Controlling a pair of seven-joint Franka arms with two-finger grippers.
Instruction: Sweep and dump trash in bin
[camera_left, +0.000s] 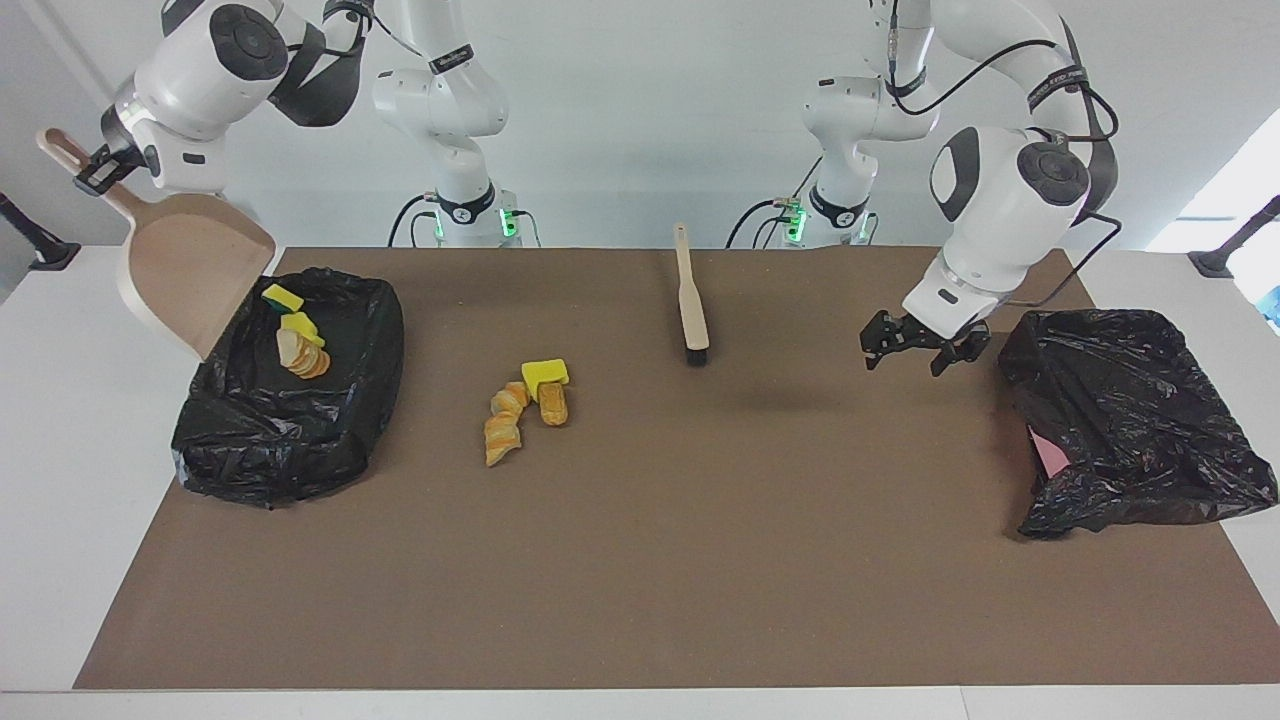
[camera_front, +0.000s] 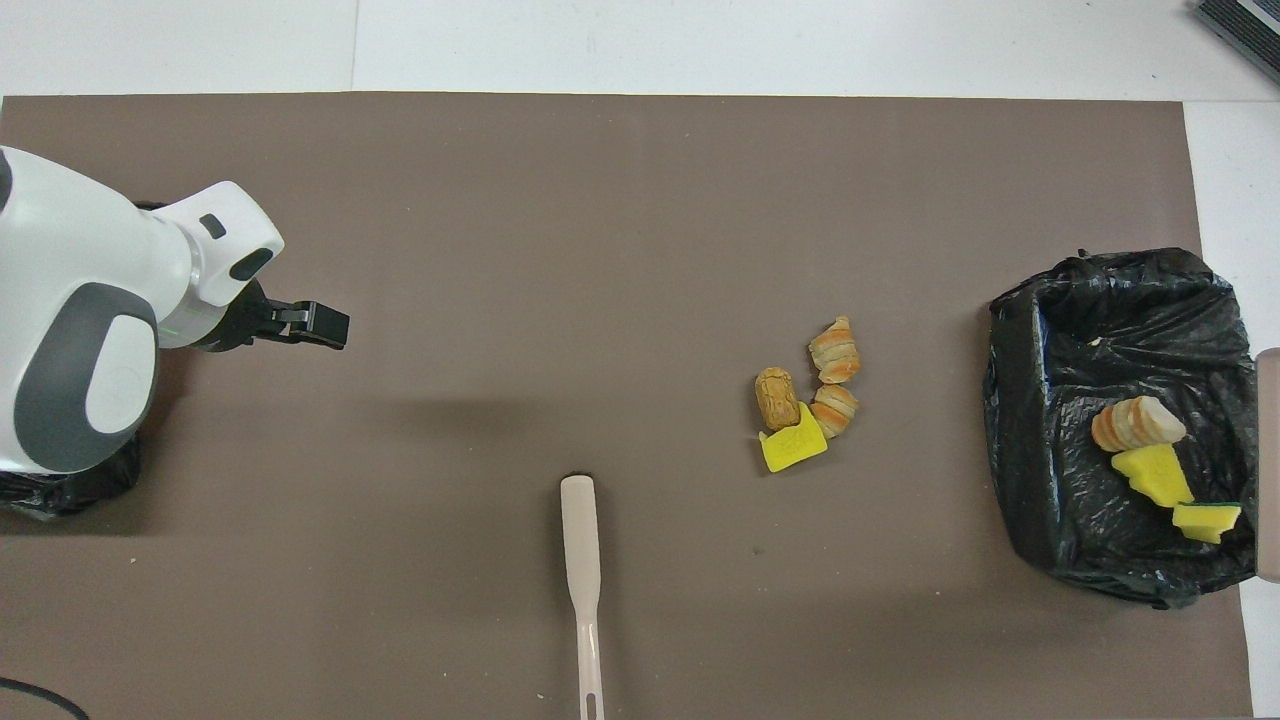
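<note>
Trash (camera_left: 525, 405): yellow sponge and orange-brown bread scraps, some mid-mat, some in black-lined bin (camera_left: 230, 450) at right arm's end; right gripper (camera_left: 92, 172) pinching tilted dustpan (camera_left: 190, 270); left gripper (camera_left: 925, 345) spread.

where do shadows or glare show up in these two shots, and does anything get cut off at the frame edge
Facing view: a soft shadow lies on the brown mat under the left gripper, and the bin with the dumped trash glints. Overhead view: the same shadow shows, and the dustpan is cut by the frame edge.
</note>
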